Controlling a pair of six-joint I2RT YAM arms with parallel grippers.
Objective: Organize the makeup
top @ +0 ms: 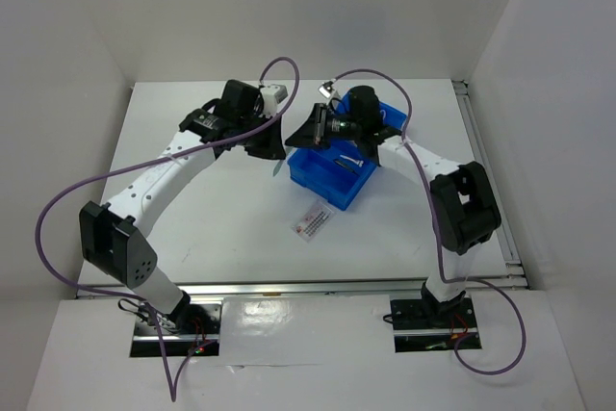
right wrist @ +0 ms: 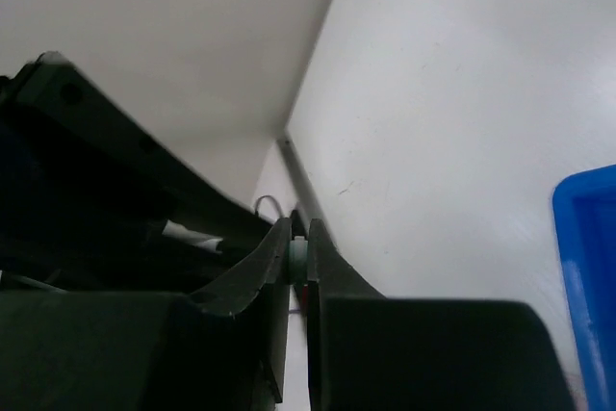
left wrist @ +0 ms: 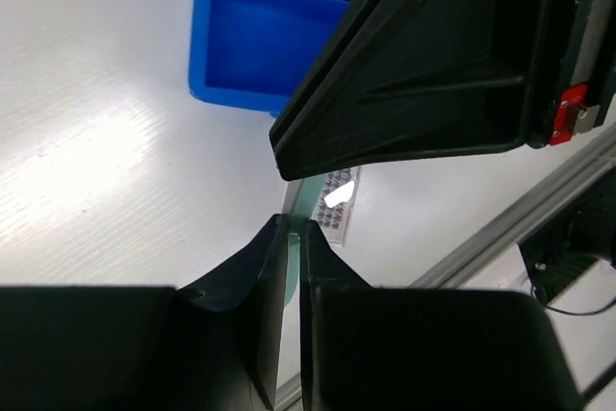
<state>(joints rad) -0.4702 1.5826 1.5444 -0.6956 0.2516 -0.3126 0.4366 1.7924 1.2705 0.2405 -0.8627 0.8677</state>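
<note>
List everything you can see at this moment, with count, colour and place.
tray: one, blue, with compartments, right of the table's middle.
dark piece: one, black, lying inside the tray.
packet: one, white with red print, flat on the table by the tray's near corner.
thin strip: one, pale green, pinched in both hands.
table: one, white.
cables: two, purple, one along each arm.
left hand: one, black, shut, just left of the tray.
right hand: one, black, shut, over the tray's far left part.
</note>
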